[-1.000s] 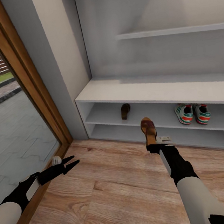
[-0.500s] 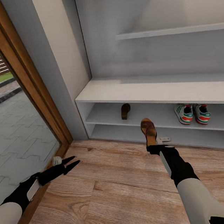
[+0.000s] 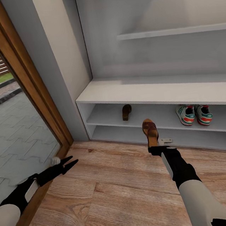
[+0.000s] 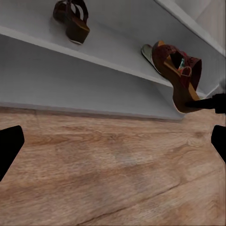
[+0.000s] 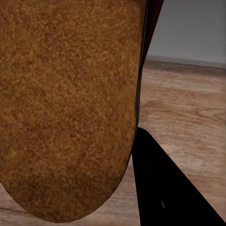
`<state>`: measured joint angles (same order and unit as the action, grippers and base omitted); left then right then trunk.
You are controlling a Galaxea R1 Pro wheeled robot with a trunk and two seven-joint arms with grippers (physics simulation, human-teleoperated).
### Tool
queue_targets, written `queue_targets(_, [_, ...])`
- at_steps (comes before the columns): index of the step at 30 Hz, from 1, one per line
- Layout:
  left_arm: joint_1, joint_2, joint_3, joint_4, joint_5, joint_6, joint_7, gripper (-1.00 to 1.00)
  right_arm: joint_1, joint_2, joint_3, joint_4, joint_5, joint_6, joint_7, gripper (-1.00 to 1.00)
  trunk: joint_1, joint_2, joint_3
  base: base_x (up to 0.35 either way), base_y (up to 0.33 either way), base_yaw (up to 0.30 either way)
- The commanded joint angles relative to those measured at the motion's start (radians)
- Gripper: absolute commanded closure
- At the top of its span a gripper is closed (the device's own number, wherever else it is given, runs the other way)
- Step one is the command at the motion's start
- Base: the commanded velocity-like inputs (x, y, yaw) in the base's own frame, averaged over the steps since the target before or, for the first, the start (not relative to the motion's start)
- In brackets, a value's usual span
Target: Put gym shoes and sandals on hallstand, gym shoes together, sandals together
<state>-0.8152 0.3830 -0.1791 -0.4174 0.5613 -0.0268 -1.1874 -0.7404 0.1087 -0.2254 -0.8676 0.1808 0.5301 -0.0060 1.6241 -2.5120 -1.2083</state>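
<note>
Since the earlier frame the left gripper (image 3: 72,162) has drifted slightly leftward above the light wood-plank corridor floor (image 3: 119,190), its black fingers spread open and holding nothing. The right gripper (image 3: 157,149) has barely shifted and stays clamped on the heel of a brown leather slip-on sandal (image 3: 150,130), toe raised before the lower shelf edge of the pale grey-white hallstand (image 3: 153,93). The second brown sandal (image 3: 126,112) lies near the middle shelf's left end; the white green-striped gym shoes (image 3: 194,114) sit side by side toward its right end.
</note>
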Motion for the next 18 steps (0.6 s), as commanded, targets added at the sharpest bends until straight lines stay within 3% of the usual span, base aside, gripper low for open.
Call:
queue_targets(1, [-0.001, -0.005, -0.009, 0.0, 0.008, -0.003, -0.005, -1.0, -0.001, 0.001, -0.003, -0.001, 0.005, 0.005, 0.0, 1.0, 0.0, 0.0, -0.001, 0.0, 0.0, 0.0])
queue_targets(5, [-0.001, -0.027, -0.03, -0.001, -0.011, -0.004, -0.011, -1.0, -0.001, 0.001, -0.003, 0.004, 0.006, 0.005, 0.0, 1.0, 0.0, 0.0, -0.001, 0.0, 0.0, 0.0])
queue_targets(6, [-0.001, -0.194, -0.099, -0.001, -0.02, -0.004, -0.012, -1.0, -0.002, 0.001, -0.003, 0.006, 0.007, 0.005, 0.0, 1.0, 0.0, 0.0, -0.001, 0.0, 0.0, 0.0])
queue_targets(7, [-0.001, -0.215, -0.129, -0.001, -0.023, -0.004, -0.012, -1.0, -0.003, 0.001, -0.003, 0.007, 0.008, 0.005, 0.0, 1.0, 0.0, 0.0, -0.001, 0.0, 0.0, 0.0])
queue_targets(11, [-0.001, -0.277, -0.208, -0.001, -0.026, -0.004, -0.012, -1.0, -0.007, 0.0, -0.003, 0.013, 0.009, 0.005, -0.031, 1.0, 0.0, 0.0, -0.001, 0.0, 0.0, 0.0])
queue_targets(14, [-0.001, -0.316, -0.258, -0.001, -0.027, -0.004, -0.013, -1.0, -0.008, 0.0, -0.003, 0.054, 0.01, 0.003, -0.106, 1.0, 0.0, 0.0, -0.001, 0.0, 0.0, 0.0])
queue_targets(18, [-0.001, -0.346, -0.285, -0.003, -0.027, -0.004, -0.032, -1.0, -0.01, 0.0, -0.003, 0.088, 0.011, -0.016, -0.152, 1.0, 0.0, 0.0, -0.001, 0.0, 0.0, 0.0])
